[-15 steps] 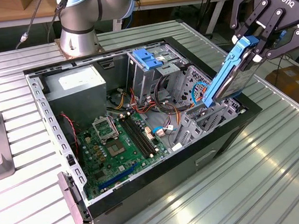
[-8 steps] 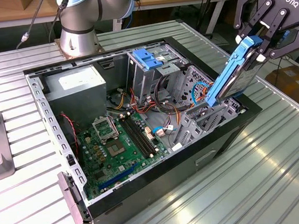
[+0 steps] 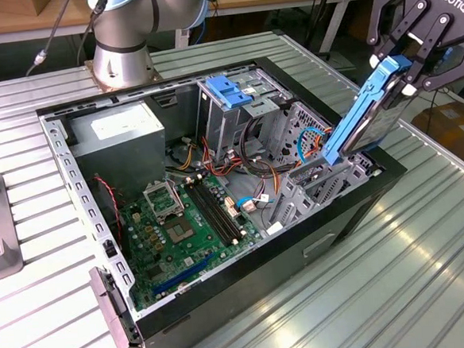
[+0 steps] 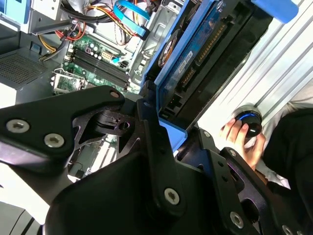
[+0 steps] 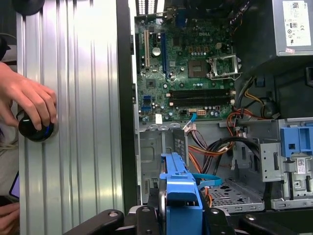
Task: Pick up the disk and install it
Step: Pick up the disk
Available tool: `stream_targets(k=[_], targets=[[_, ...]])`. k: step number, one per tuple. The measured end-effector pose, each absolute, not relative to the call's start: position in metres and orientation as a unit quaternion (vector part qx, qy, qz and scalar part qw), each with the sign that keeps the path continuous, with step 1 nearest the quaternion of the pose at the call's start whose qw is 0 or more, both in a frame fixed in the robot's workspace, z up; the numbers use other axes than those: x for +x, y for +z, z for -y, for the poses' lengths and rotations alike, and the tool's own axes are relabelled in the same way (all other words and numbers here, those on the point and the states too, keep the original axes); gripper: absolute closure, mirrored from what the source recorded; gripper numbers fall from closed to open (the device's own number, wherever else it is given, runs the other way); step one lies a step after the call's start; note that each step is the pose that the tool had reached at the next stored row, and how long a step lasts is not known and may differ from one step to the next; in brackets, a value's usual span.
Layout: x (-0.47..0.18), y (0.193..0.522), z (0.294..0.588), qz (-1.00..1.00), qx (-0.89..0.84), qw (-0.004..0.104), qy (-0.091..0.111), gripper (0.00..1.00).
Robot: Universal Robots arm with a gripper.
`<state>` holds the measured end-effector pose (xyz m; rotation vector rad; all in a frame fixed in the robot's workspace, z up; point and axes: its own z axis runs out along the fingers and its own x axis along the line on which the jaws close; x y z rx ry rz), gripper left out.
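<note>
The disk, a grey metal drive with blue side rails, hangs tilted over the open computer case at the exterior view's right. Its lower end dips toward the grey drive bay at the case's front corner. My black gripper is shut on the disk's upper end. In the first wrist view the disk's blue rail stands between the fingers of the gripper, above the bay. In the second wrist view the disk's underside stretches away from the gripper.
Inside the case lie a green motherboard, a grey power-supply box, a cage with blue brackets and loose cables. A person's hand rests on a black knob on the ribbed table. The arm's base stands behind the case.
</note>
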<state>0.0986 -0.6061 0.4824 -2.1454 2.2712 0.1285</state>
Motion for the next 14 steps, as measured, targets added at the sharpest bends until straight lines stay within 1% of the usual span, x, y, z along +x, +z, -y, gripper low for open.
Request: stream_targets(k=[14], targets=[[0.112,0.482,0.609,-0.726,-0.686,0.007,0.041,0.63]])
